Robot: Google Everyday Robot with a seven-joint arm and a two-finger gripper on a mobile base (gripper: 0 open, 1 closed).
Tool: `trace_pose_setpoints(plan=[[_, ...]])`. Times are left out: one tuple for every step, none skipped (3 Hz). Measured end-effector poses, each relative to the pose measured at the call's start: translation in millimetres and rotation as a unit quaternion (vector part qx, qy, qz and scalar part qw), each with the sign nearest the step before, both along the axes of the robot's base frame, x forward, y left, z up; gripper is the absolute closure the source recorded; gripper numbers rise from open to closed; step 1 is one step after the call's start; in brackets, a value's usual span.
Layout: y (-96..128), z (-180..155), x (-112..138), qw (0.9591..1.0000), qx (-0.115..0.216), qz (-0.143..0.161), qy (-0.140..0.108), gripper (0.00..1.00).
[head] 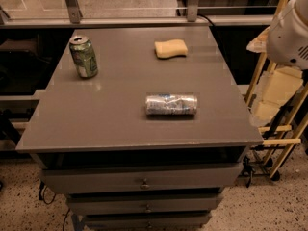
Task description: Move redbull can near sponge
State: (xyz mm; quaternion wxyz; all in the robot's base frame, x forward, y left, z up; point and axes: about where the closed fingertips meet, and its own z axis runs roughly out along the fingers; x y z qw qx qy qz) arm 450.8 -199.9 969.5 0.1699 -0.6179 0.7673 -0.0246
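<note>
Starting at the table's near edge, I count three drawers stacked below it. One redbull can lies on its side right of centre, close to that edge, with bare top all around it. Farther back, one green can stands upright at left. One sponge lies far back, slightly right of centre, well apart from the redbull can. A white arm housing hangs beyond the right edge. The gripper is open.
</note>
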Motion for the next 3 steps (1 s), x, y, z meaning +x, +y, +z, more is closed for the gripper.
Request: trace_pose_setpoints(plan=[[32, -24, 21, 0.9993, 0.020, 0.027, 0.016, 0.00], [67, -59, 43, 0.9980, 0.029, 0.042, 0.037, 0.00], [102, -100, 67, 0.9967, 0.027, 0.050, 0.057, 0.00]])
